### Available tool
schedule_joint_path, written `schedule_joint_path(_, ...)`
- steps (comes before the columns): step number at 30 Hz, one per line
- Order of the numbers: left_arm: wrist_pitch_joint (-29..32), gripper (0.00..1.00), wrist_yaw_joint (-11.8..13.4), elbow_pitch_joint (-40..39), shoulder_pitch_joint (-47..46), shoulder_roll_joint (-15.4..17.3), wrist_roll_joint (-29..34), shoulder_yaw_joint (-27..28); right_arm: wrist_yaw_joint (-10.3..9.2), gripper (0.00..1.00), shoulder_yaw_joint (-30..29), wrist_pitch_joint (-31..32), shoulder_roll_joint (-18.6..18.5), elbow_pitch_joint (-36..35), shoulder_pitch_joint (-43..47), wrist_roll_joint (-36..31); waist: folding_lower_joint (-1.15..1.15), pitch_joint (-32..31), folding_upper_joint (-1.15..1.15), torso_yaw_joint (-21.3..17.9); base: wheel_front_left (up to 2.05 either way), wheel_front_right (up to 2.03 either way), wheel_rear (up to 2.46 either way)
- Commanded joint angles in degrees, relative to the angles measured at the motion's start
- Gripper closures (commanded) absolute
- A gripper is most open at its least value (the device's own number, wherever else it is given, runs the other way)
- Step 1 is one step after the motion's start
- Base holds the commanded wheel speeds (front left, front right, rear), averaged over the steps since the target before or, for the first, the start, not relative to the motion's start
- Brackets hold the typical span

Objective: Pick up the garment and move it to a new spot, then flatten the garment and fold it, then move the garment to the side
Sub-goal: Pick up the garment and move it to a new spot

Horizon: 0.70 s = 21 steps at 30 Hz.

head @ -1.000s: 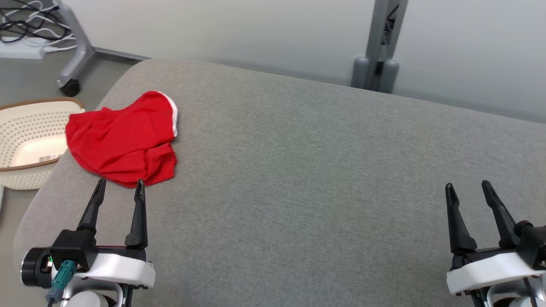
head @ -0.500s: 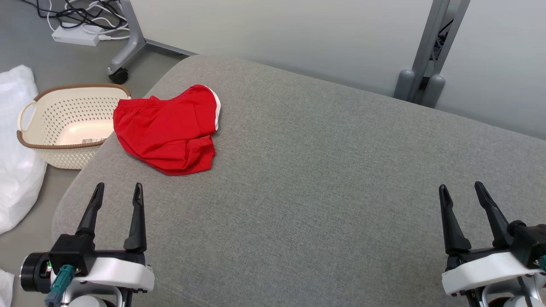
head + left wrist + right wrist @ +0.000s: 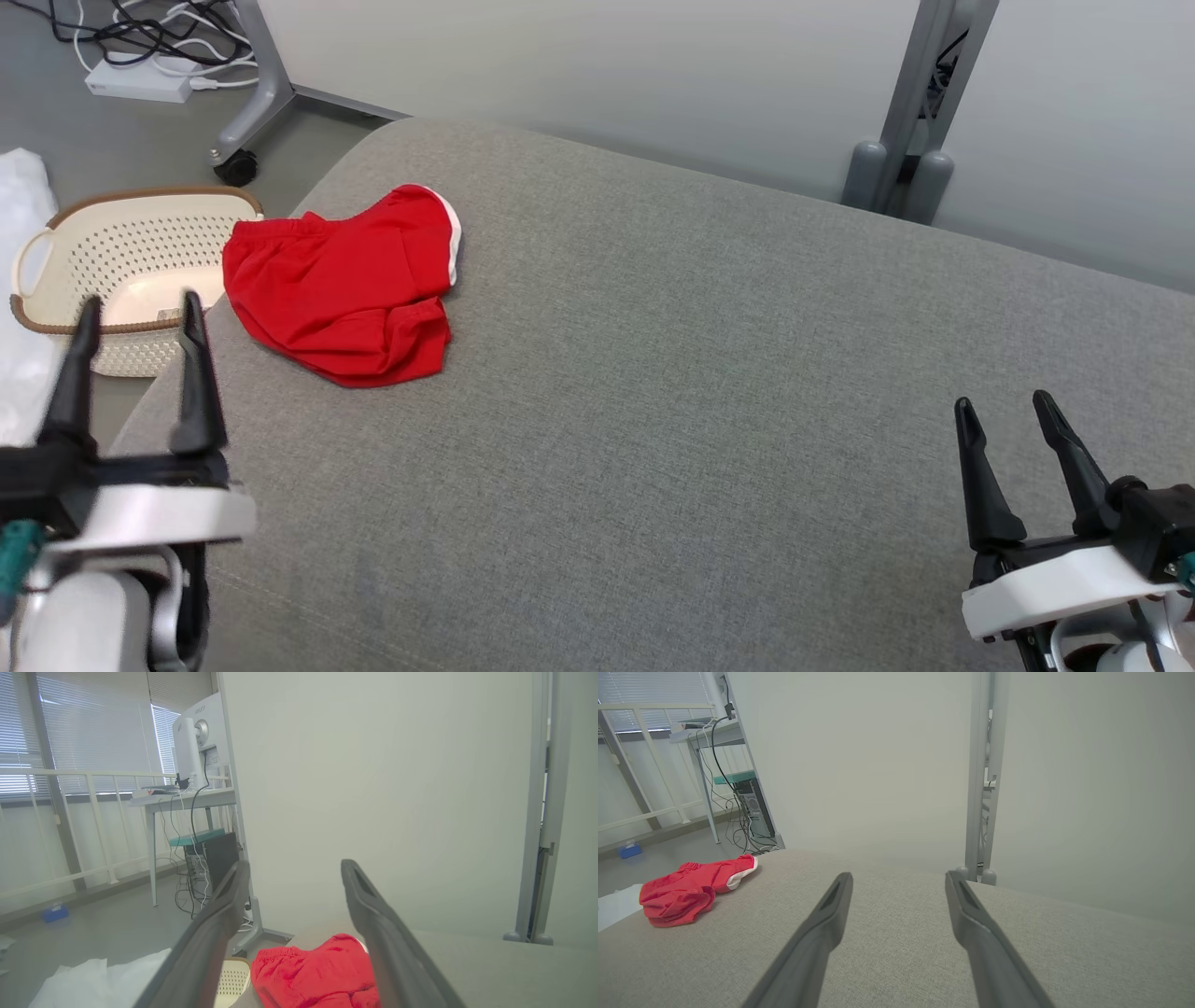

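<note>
Garment (image 3: 345,285): crumpled red cloth, white-edged.

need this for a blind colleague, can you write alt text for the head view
Crumpled red shorts with white trim lie near the far left corner of a grey cushioned surface. Both grippers are open at the bottom corners: the left gripper, blurred, in front of a cream perforated basket on the floor, the right gripper over bare fabric.
</note>
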Motion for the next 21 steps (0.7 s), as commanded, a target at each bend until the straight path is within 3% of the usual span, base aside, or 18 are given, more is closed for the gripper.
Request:
schedule_joint_path(1, 0.5, 0.0, 0.3, -1.0, -2.7, 1.4, 0.3, 0.9, 0.0, 0.0, -0.1, 0.3, -0.3, -0.4, -0.1, -0.3, 0.0, 0.5, 0.0, -0.6, 0.0, 0.0, 0.0)
schedule_joint_path(4, 2.0, 0.0, 0.2, -2.0, -5.6, 2.8, 0.3, 1.5, 0.0, 0.0, 0.1, 0.5, -0.3, -0.7, -0.5, -0.5, 0.0, 1.4, 0.0, -1.5, 0.0, 0.0, 0.0)
schedule_joint_path(9, 6.1, 0.0, -2.6, 1.7, -13.4, 6.1, -2.2, 2.4, 0.0, 0.0, 1.1, 1.0, -0.3, -2.1, -2.4, -1.1, 0.0, 5.1, 0.0, -4.8, 0.0, 0.0, 0.0)
schedule_joint_path(21, 11.2, 0.0, -9.6, 33.8, -24.8, 6.3, -8.5, 0.3, 0.0, 0.0, 2.9, 1.4, -0.3, -2.1, -6.4, -1.6, 0.0, 14.1, 0.0, -12.2, 0.0, 0.0, 0.0)
